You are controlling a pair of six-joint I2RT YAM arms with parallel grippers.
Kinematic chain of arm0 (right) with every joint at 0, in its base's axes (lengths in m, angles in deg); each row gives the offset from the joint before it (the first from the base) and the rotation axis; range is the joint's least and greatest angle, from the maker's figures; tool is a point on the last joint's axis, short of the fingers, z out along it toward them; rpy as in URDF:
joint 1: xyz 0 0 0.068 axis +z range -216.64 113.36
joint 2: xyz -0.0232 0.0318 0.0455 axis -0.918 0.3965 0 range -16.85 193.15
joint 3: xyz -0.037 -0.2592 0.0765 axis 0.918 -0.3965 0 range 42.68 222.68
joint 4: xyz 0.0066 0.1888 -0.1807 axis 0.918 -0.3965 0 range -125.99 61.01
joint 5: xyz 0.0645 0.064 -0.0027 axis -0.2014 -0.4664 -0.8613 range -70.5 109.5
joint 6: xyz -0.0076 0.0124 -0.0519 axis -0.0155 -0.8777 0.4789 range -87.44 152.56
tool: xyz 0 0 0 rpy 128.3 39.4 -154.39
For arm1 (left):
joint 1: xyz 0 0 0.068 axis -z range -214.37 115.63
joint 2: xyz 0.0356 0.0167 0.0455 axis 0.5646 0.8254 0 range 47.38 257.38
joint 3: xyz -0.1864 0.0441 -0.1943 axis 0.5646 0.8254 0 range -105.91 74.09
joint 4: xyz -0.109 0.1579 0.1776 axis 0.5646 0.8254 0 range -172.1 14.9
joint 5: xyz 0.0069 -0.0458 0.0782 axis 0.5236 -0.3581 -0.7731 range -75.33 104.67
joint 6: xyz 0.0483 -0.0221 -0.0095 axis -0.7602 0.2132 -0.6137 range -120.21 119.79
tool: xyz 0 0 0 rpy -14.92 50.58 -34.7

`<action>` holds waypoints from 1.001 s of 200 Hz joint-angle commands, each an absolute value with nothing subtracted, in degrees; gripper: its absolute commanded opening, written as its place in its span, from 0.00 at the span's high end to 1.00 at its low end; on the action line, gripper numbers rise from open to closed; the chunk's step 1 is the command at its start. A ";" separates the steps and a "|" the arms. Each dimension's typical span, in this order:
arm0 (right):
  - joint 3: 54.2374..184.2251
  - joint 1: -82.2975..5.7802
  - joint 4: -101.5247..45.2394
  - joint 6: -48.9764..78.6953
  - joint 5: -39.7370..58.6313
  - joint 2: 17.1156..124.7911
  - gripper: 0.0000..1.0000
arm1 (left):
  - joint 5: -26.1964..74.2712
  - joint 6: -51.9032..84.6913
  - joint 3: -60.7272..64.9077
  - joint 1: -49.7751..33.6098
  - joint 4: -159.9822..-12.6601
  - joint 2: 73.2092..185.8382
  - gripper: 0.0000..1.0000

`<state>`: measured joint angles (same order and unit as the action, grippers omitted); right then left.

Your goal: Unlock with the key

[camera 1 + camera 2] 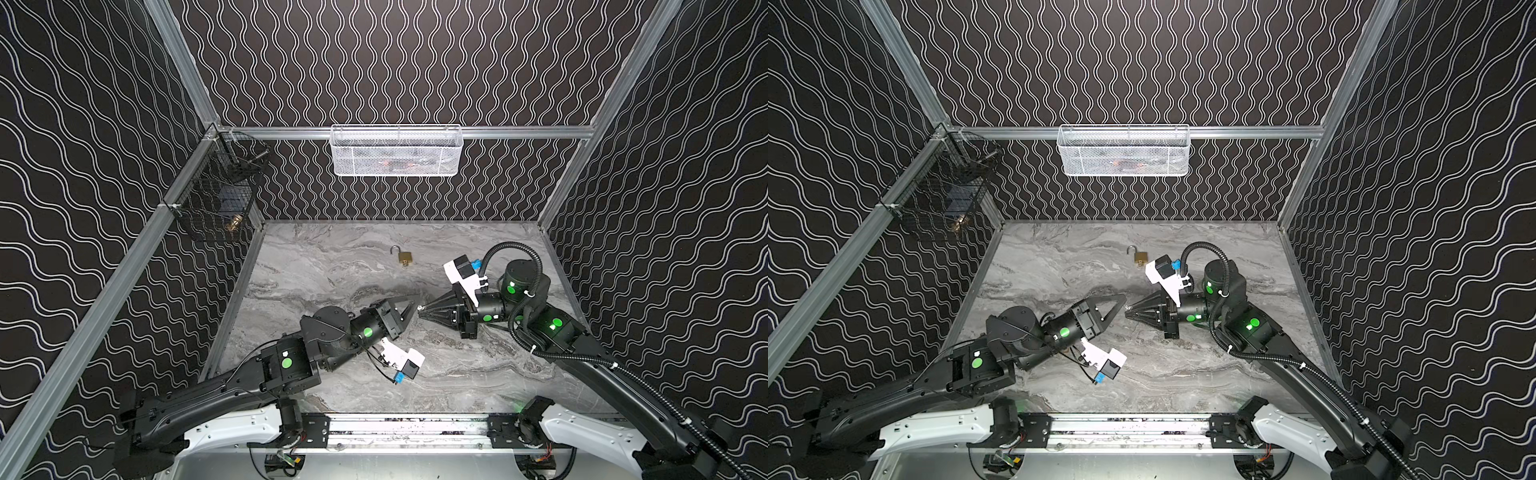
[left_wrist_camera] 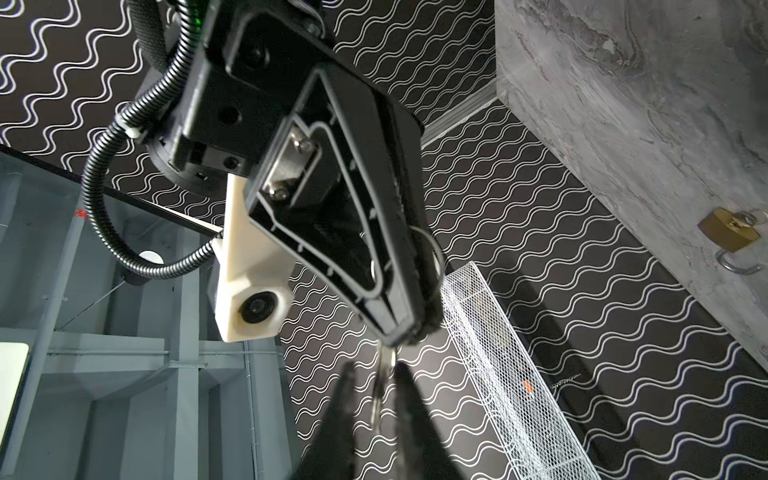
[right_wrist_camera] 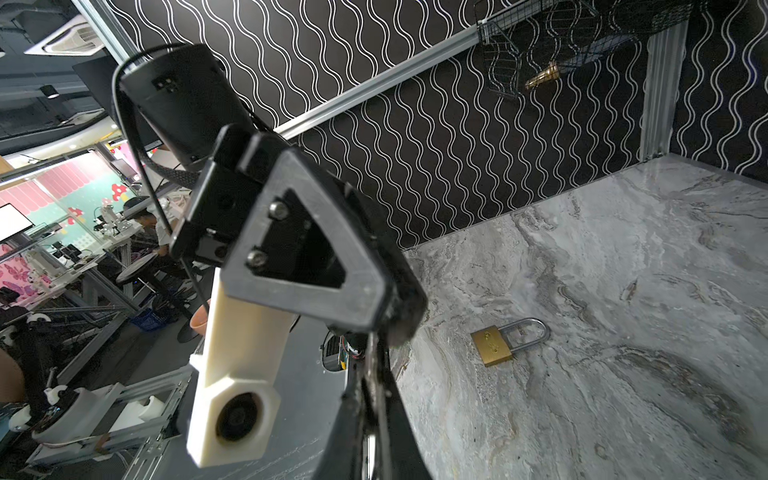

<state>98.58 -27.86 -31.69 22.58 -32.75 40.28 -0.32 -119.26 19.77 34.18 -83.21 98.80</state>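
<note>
My two grippers meet tip to tip above the middle of the marble table (image 1: 316,266). The right gripper (image 1: 420,311) (image 1: 1128,311) (image 3: 372,357) is shut on the small silver key (image 1: 420,308) (image 3: 375,381). Its key ring (image 2: 432,257) hangs beside the fingers. In the left wrist view the key's blade (image 2: 380,386) points between the fingers of my left gripper (image 2: 374,368) (image 1: 414,306), which stand a little apart on either side of it, open. The brass padlock (image 1: 405,257) (image 1: 1141,256) (image 3: 492,345) (image 2: 726,232) lies flat on the table behind both grippers.
A white mesh basket (image 1: 395,151) hangs on the back wall. A black wire basket (image 1: 220,191) with a brass item inside hangs on the left wall. Aluminium rails edge the table on both sides.
</note>
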 commanded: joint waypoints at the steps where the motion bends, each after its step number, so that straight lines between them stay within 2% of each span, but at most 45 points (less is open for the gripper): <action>1: 98.51 -27.79 -30.34 23.67 -33.84 39.94 1.00 | -0.85 -136.55 19.91 34.18 -86.99 98.68 0.01; 14: 97.90 -27.79 -30.22 24.17 -32.89 39.35 1.00 | -1.04 -134.71 19.79 34.18 -87.36 98.30 0.01; 44: 96.98 -29.10 -30.55 26.32 -24.18 38.52 1.00 | -5.42 -127.11 20.54 34.18 -85.30 95.71 0.01; 68: 93.59 -34.40 -22.83 22.07 -19.35 38.45 1.00 | -7.98 -112.57 20.24 34.07 -71.34 90.31 0.01; 81: 90.31 -37.59 -17.35 18.62 -15.00 38.19 1.00 | -6.46 -96.86 18.64 34.09 -63.91 87.50 0.01; 92: 86.97 -40.01 -13.57 16.90 -11.42 38.13 1.00 | -7.44 -80.17 17.86 34.09 -63.57 86.39 0.01; 107: 81.97 -40.62 -10.10 17.13 -3.48 37.29 1.00 | -16.97 -53.54 17.13 34.09 -67.16 87.46 0.01; 127: 73.88 -39.92 -5.56 17.89 5.69 35.74 1.00 | -28.23 -28.63 13.38 33.34 -57.40 94.01 0.01; 147: 65.31 -37.46 -0.43 17.44 15.09 33.98 1.00 | -26.67 -2.30 10.03 29.70 -45.15 102.08 0.01; 157: 60.87 -35.62 3.18 17.44 18.31 33.04 1.00 | -18.56 11.82 8.28 23.35 -38.57 106.59 0.02; 168: 56.63 -33.69 7.86 17.66 20.00 32.42 1.00 | -7.68 23.84 8.18 14.73 -34.24 111.49 0.07; 181: 54.38 -30.63 11.59 18.54 22.64 32.51 1.00 | 0.86 31.82 11.70 9.03 -35.48 115.90 0.16; 200: 53.16 -25.93 15.82 20.96 24.16 33.15 1.00 | 0.60 39.94 18.48 7.64 -40.49 119.47 0.17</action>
